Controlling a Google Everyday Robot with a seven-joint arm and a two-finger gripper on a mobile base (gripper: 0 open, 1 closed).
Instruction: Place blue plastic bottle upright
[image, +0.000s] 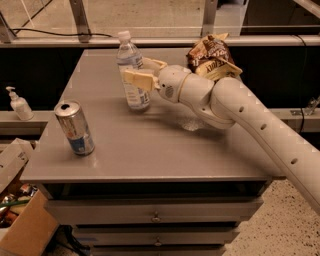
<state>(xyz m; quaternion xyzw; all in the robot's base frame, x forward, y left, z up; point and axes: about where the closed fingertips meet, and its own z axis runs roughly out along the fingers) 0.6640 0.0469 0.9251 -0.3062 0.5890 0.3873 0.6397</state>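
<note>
The blue plastic bottle (131, 75), clear with a white cap and pale label, is upright on the grey table (150, 145), left of its middle toward the back. My gripper (142, 71) reaches in from the right and is shut on the bottle at mid-height. One finger crosses the front of the label and the other sits behind the bottle's right side. The bottle's base appears to rest on the tabletop.
A silver-and-blue drink can (75, 127) stands near the table's front left. A brown snack bag (210, 57) lies at the back right, behind my arm. A white pump dispenser (17, 104) sits on a ledge to the left. A cardboard box (20, 220) is on the floor.
</note>
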